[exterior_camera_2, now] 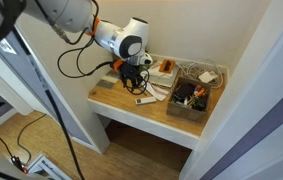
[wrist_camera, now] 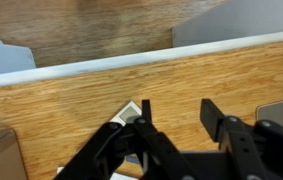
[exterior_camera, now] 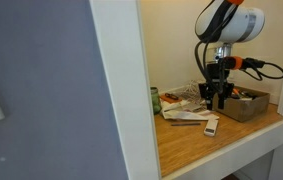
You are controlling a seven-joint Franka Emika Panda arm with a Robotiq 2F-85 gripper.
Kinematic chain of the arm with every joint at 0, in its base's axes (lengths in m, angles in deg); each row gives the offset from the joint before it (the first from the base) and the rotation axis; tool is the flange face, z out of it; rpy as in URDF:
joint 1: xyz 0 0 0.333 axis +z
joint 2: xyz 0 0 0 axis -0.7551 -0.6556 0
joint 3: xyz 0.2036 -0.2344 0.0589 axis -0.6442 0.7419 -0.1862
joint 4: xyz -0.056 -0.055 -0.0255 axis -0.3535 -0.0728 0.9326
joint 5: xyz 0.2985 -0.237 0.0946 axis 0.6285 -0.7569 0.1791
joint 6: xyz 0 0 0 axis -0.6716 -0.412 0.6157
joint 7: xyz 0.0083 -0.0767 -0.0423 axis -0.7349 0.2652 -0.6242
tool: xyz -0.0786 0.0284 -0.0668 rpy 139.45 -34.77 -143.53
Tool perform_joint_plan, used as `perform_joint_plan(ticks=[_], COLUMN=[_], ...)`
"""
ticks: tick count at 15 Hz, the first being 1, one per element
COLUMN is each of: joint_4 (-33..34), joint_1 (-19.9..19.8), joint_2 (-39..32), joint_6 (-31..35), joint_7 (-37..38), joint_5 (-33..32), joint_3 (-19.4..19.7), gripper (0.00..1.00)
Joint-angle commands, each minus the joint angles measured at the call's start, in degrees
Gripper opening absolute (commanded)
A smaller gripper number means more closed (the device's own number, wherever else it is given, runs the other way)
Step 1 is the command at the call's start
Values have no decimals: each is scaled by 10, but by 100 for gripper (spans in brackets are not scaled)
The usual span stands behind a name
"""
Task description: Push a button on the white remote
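Note:
The white remote (exterior_camera: 211, 126) is a small slim white bar lying on the wooden desk (exterior_camera: 236, 135) near its front edge. It also shows in an exterior view (exterior_camera_2: 141, 101). My gripper (exterior_camera: 218, 97) hangs above the desk, just behind and above the remote, fingers pointing down; it also shows in an exterior view (exterior_camera_2: 133, 80). In the wrist view the gripper (wrist_camera: 178, 115) is open and empty, with bare wood between the fingers. A white corner with a grey patch (wrist_camera: 129, 113) shows beside one finger, mostly hidden; I cannot tell if it is the remote.
A brown box (exterior_camera: 247, 103) full of small items stands next to the gripper (exterior_camera_2: 191, 100). Papers and a flat pale item (exterior_camera: 186, 108) lie behind the remote. A green can (exterior_camera: 155, 100) stands by the white wall panel (exterior_camera: 121, 90). Walls enclose the desk.

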State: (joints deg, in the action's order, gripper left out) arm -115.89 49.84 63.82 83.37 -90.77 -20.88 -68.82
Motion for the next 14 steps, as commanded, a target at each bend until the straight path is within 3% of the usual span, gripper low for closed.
perform_joint_plan(ticks=[1, 4, 5, 9, 10, 14], joint_4=[75, 107, 118, 142, 119, 132], joint_1=[-29, -42, -45, -49, -50, -50], joint_2=[-75, -119, -131, -159, -142, -153], joint_6=[-27, -15, -12, -1, -4, -2], joint_7=[39, 82, 94, 135, 115, 128], joint_5=[24, 27, 26, 16, 9, 10], joint_3=[-6, -2, -2, 3, -1, 0], gripper=[23, 3, 1, 0, 1, 1])
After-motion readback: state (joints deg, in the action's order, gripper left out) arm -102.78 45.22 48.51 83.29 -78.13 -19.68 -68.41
